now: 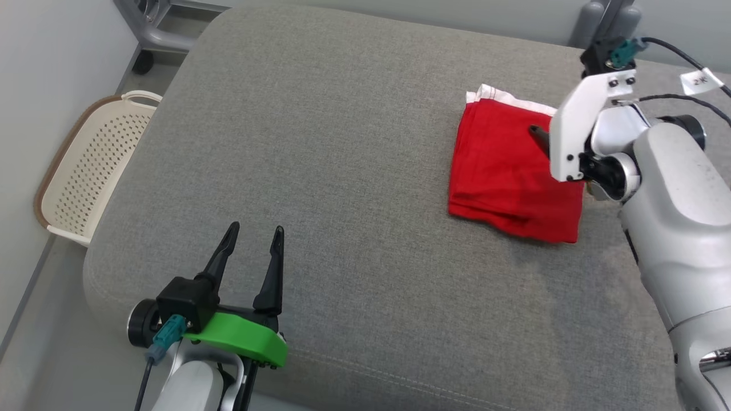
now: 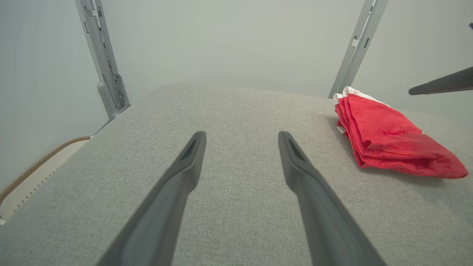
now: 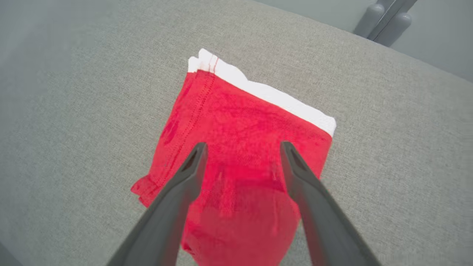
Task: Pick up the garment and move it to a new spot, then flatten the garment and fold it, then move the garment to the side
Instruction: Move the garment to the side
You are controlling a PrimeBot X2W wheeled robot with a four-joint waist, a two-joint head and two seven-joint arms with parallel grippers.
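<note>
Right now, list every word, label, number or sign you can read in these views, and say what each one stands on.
White tag on the black cable: it bears dark marks, too small and tilted to read.
Red garment: no text that can be seen, only a white band along its far edge.
Grey cushion and cream basket: no text.

Cushion (image 1: 342, 171) is bare across its left and middle, a flat run for either arm. The one bump is the folded garment (image 1: 502, 171) at the far right, with the right gripper (image 3: 242, 146) hanging over it, fingers spread. Left gripper (image 1: 255, 231) sits spread at the near-left corner; basket (image 1: 85, 171) is on the floor off the left edge, and frame posts (image 2: 107, 74) stand behind the far edge.
</note>
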